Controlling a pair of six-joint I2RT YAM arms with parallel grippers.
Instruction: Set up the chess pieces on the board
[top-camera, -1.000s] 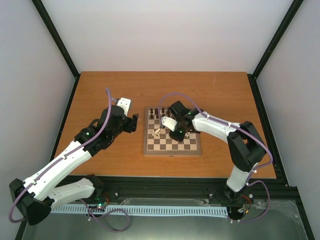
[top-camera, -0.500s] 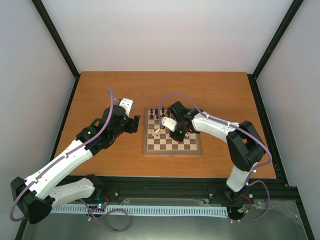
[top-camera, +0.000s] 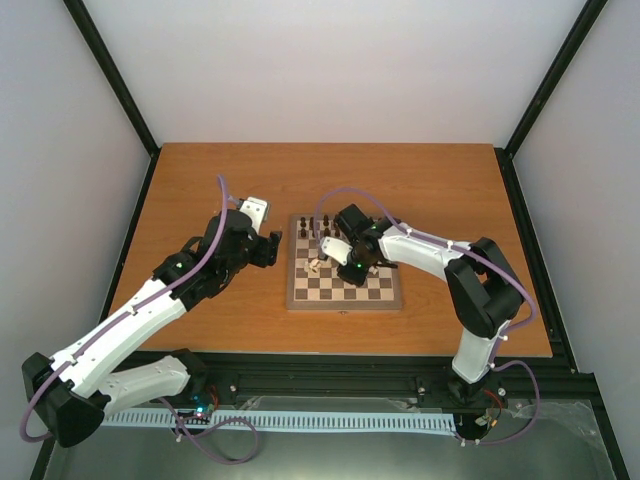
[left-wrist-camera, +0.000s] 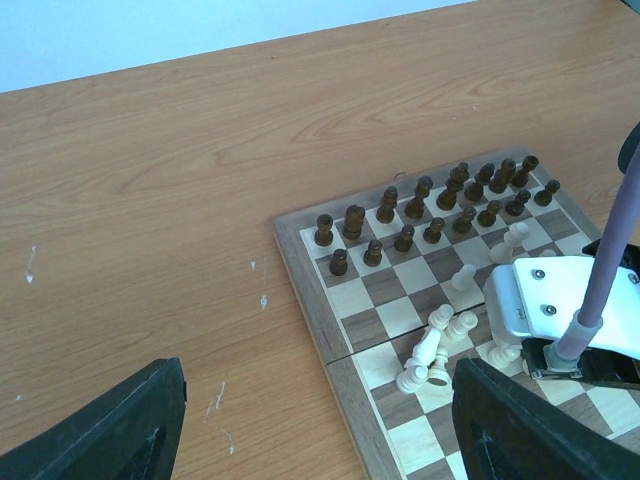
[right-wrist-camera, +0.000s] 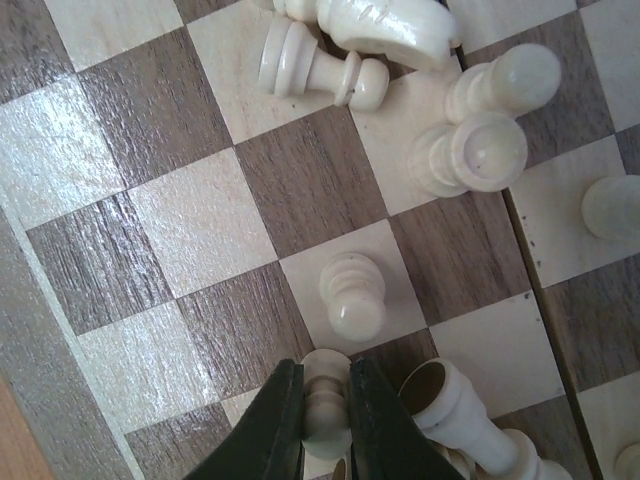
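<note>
While the left tool (top-camera: 268, 246) is held released beside the board (top-camera: 345, 303), a cream piece (right-wrist-camera: 325, 405) is clenched in the nearer right tool (right-wrist-camera: 325, 425), its long axis seen end-on along the fingers (right-wrist-camera: 275, 435), just short of an upright cream pawn (right-wrist-camera: 352, 295) near the board's middle.

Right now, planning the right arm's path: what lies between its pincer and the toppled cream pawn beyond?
One cream pawn on a light square, otherwise bare squares of the board; the right wrist view shows it.

white walls (top-camera: 330, 60) | orange-brown wooden table (top-camera: 450, 170) | black frame posts (top-camera: 112, 75) at 2 far corners | even light
</note>
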